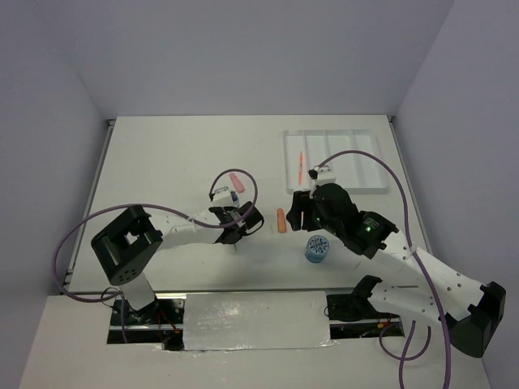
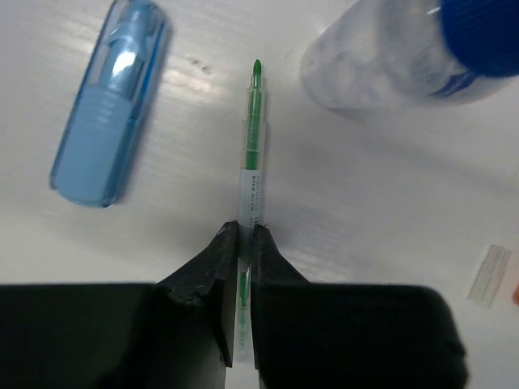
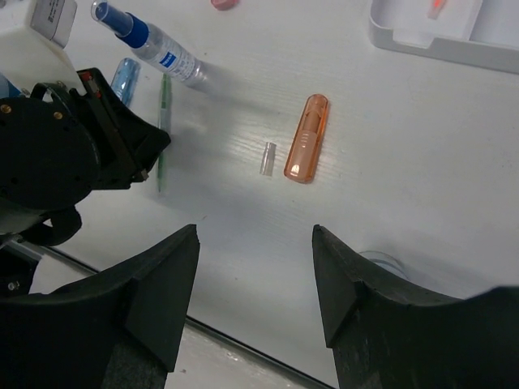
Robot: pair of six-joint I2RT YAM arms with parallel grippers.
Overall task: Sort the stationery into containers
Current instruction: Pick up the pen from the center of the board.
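One green pen [image 2: 255, 138] was clamped by the left gripper [image 2: 245, 237], right gripper [image 3: 253, 243] was spread apart, nothing gripped.

From above the near edge we look down over the whole table [image 1: 162, 162]. Our left wrist view hangs very close over the green pen [image 2: 254, 138], looking along it; our right wrist view sits higher, faces left, and shares that pen and the blue-capped bottle [image 3: 154, 47]
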